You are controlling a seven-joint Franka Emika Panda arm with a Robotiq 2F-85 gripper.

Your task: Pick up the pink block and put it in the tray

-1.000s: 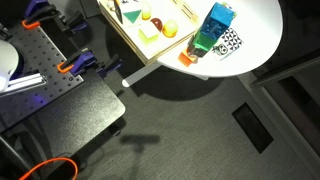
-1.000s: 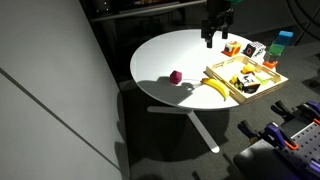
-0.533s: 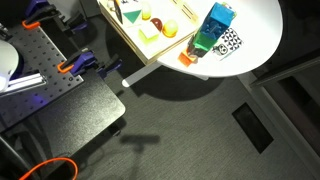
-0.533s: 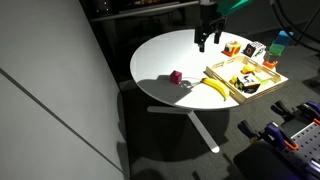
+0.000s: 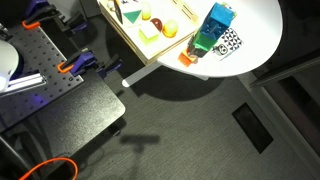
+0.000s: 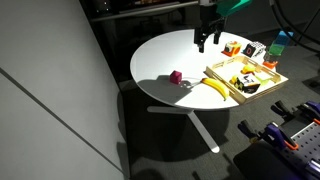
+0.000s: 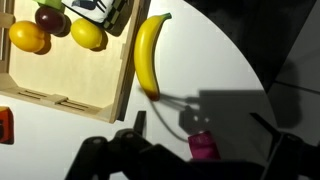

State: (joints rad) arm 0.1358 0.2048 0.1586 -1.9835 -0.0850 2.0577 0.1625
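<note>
The pink block (image 6: 175,77) is a small magenta cube on the round white table, left of a banana. In the wrist view it (image 7: 203,146) lies low in the frame, between and just beyond my fingers. My gripper (image 6: 206,38) hangs open and empty above the far side of the table, up and right of the block; its dark fingers (image 7: 203,125) stand wide apart. The light wood tray (image 6: 265,87) sits on the table's right side. It also shows in the wrist view (image 7: 60,100) and in an exterior view (image 5: 130,38), holding fruit and blocks.
A banana (image 7: 148,55) lies on the table along the tray's edge, between tray and block. Yellow fruits (image 7: 88,35) sit in the tray. A blue-green box (image 5: 214,30) and a checkered cube (image 5: 230,42) stand beyond the tray. The table edge curves close by.
A second ago my gripper was further right, nearer the tray; it has moved left across the table toward the pink block. Nothing has moved in the last half second.
</note>
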